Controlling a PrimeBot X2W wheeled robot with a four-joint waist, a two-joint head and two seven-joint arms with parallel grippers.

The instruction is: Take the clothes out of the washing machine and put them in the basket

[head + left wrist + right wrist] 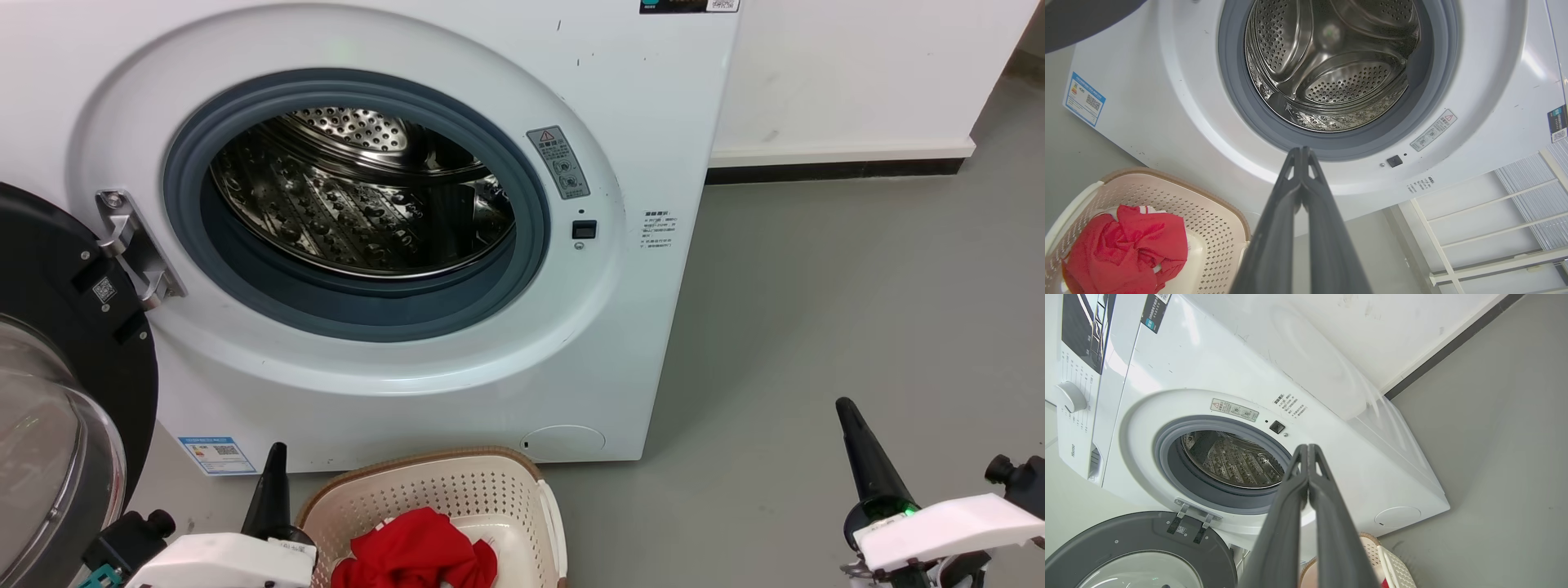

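Crumpled red clothes [416, 555] in perforated cream basket [441, 490] — round-cornered.

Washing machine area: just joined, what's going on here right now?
The washing machine stands with its door open, and what shows of its drum looks empty. The red clothes lie in the basket in front. The left pincer and right pincer are shut, holding nothing.

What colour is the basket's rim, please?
The basket rim is brown, clearest in the head view.
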